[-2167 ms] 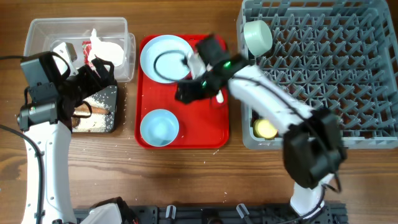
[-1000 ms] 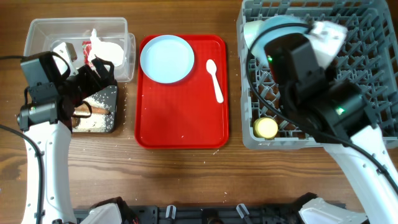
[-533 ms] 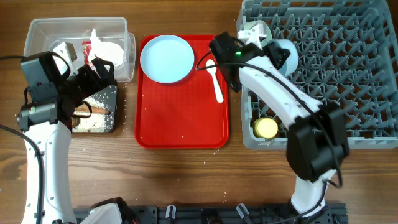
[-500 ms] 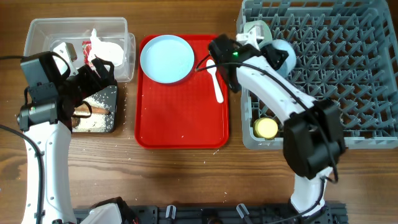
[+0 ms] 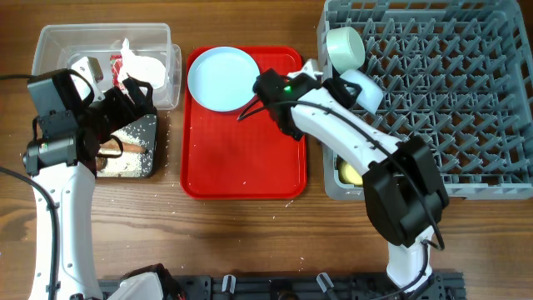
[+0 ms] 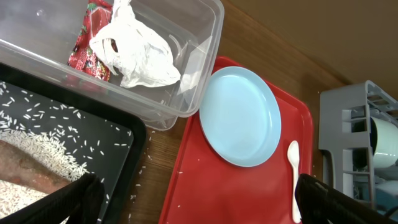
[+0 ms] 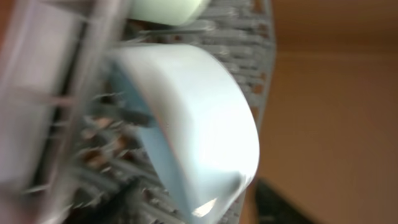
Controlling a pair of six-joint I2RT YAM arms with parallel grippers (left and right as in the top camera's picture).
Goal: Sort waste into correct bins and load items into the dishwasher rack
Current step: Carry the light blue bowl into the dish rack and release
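Note:
My right gripper (image 5: 254,96) hovers over the left edge of the grey rack. Its dark fingers stand apart in the blurred right wrist view (image 7: 199,208), which shows a pale blue bowl (image 7: 199,124). That bowl (image 5: 364,87) lies on its side in the grey rack (image 5: 466,100) next to the other bowl (image 5: 344,48). The yellow cup (image 5: 350,172) sits in the rack's front corner. The white spoon (image 6: 293,180) lies on the tray, hidden overhead by the right arm. My left gripper (image 5: 133,104) is open and empty over the black tray (image 5: 150,162).
The clear tub (image 5: 58,42) holds the red-and-white wrapper (image 6: 87,46) and crumpled paper (image 6: 134,53). The black tray holds rice (image 6: 43,155) and the brown stick (image 6: 25,171). The red tray (image 5: 241,158) lies between bins and rack. Rice grains are scattered on the wood.
The second bowl went from the red tray into the rack. My right gripper let it go and is still over the rack's left edge. The left arm has not moved.

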